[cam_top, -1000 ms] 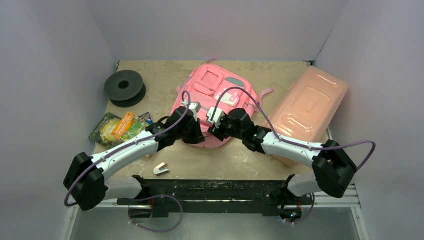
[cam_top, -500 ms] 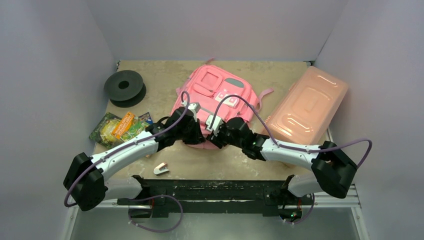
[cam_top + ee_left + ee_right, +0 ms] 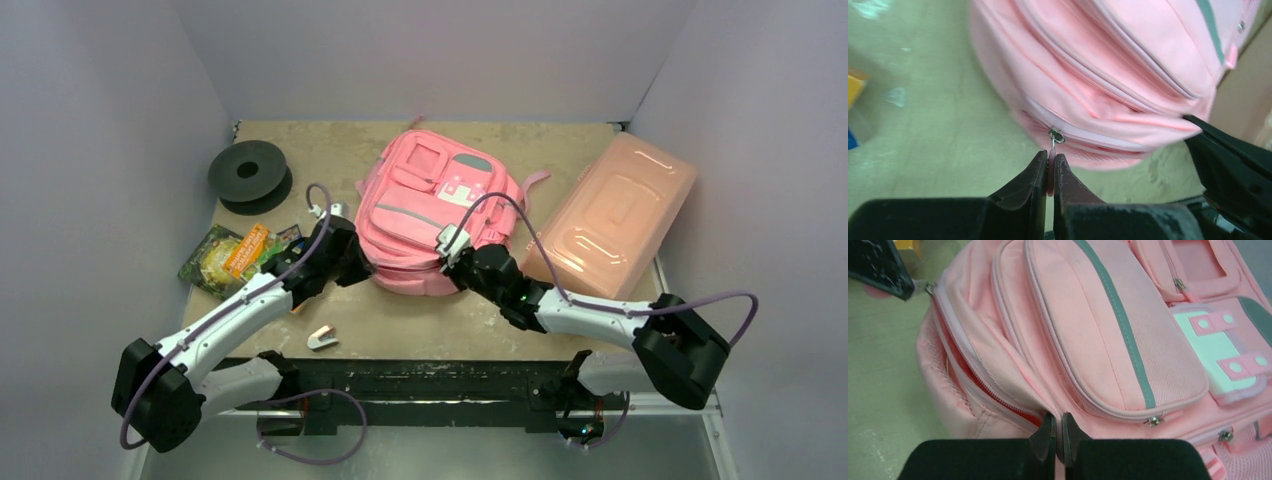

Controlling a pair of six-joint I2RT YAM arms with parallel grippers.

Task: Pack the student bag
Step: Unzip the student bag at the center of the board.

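Pink student bag (image 3: 430,215): left fingers (image 3: 1032,186) pinch its zipper pull (image 3: 1051,161), right fingers (image 3: 1046,436) grip its fabric.

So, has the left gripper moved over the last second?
Yes. The left gripper, shut on the zipper pull of the pink fabric backpack, has shifted left, toward the black spool.

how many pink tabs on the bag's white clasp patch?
2. Both cross the white clasp patch on the student bag, seen in the right wrist view: upper tab farther away, lower tab nearer the camera. None looks hidden.
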